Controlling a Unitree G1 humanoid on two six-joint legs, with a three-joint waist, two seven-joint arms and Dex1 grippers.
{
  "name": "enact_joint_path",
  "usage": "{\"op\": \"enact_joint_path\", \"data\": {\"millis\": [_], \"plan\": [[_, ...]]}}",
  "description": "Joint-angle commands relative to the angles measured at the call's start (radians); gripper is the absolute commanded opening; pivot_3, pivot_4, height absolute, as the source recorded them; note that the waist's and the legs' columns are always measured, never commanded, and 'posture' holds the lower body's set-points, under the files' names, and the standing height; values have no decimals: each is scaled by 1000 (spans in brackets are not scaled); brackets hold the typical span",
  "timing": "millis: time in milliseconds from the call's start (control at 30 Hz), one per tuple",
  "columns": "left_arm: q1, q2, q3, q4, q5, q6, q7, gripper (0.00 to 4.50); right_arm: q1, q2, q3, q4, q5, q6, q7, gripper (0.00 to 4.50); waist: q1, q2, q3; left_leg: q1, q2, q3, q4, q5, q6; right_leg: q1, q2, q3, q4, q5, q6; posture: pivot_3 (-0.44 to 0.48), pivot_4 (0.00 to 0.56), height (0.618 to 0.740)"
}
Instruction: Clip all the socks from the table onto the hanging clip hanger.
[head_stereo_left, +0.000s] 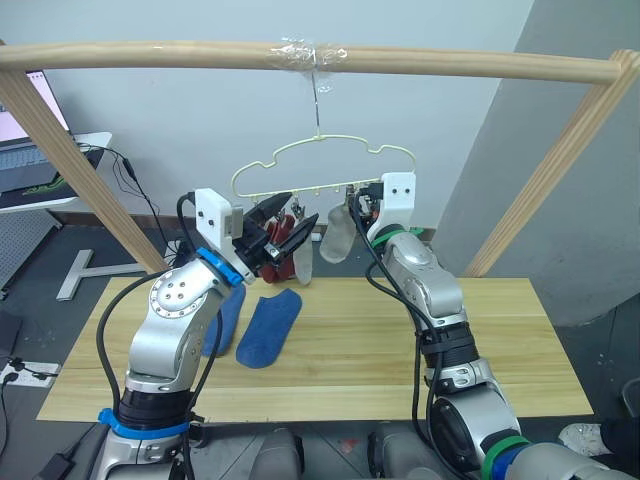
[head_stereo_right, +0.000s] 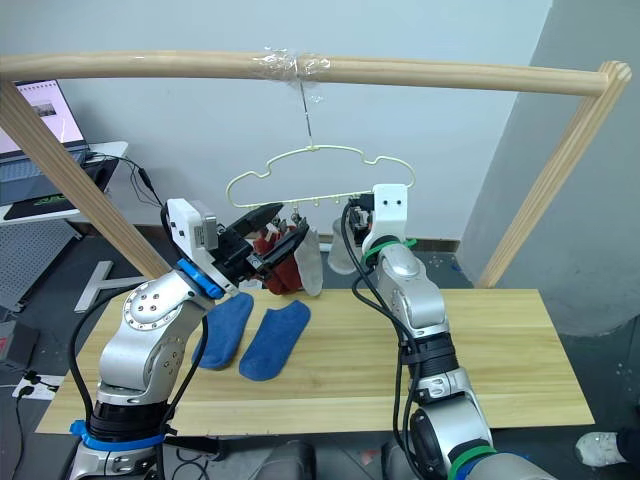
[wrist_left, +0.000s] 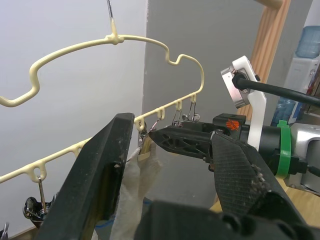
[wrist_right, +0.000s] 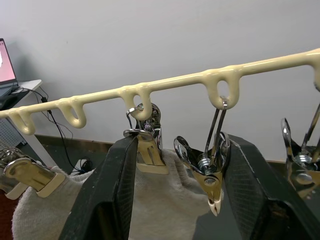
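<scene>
Where clips crowd the clip hanger (head_stereo_left: 322, 168), both pincers spread, blue socks (head_stereo_left: 268, 327) mid-table.

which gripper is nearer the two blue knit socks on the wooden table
Left. The left gripper hovers up beside the clips, holding nothing; the right gripper is farther right, up at the clip hanger.

Your left arm is bent up from the shoulder, forearm angled toward two o'clock, and the left gripper (head_stereo_right: 268, 243) is raised with its two black fingers spread apart. Your right arm reaches up steeply toward eleven o'clock, wrist cocked forward. The right gripper (wrist_right: 182, 195) is up high too, fingers parted wide, pointing at the clips on the hanger.
</scene>
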Motion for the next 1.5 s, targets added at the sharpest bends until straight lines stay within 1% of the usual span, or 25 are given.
{"op": "enact_joint_path", "data": {"millis": [33,100,233,267,300,733,1167,1300,1500], "plan": [[0,7,17,-52,-12,2,7,2826,-29,12,-16,-16,9,-29,-2,2350,0,0,0,0,0,0,0,0,0,0,0,0,0,0,0,3,139,740],[1,6,16,-53,-12,4,8,2826,-31,10,-19,-13,11,-31,-4,1925,1,0,1,0,0,0,0,0,0,0,0,0,-1,0,0,3,139,740],[2,3,13,-58,-11,10,9,2826,-30,5,-21,-16,8,-30,-2,476,3,1,3,0,0,0,-1,0,0,0,0,0,-2,0,0,1,143,740],[3,2,12,-58,-10,10,9,2826,-30,4,-22,-16,7,-30,-1,284,4,1,3,0,0,0,-1,0,0,0,0,0,-2,0,0,1,143,740],[4,1,11,-60,-10,11,9,2826,-29,3,-23,-17,6,-30,0,185,4,1,4,0,0,0,-1,0,0,0,0,0,-2,0,0,0,144,740],[28,2,4,-60,6,-3,7,2826,-10,-32,-10,-42,-5,-11,17,185,13,3,8,-2,0,1,-3,0,0,0,0,0,-7,0,0,-1,149,740],[26,0,3,-56,11,-4,6,2826,-7,-26,0,-48,-3,-18,24,185,14,4,9,-3,0,0,-4,0,0,0,0,0,-9,0,0,-1,147,740],[27,2,3,-58,15,-1,7,2826,-8,-26,1,-45,-9,-19,16,1563,14,4,9,-3,0,0,-4,0,0,0,0,-1,-9,0,0,-1,146,740],[29,3,3,-59,16,0,7,2826,-10,-24,0,-42,-11,-19,13,1563,14,4,9,-3,0,0,-4,0,0,0,0,-1,-9,0,0,0,147,740]]}}
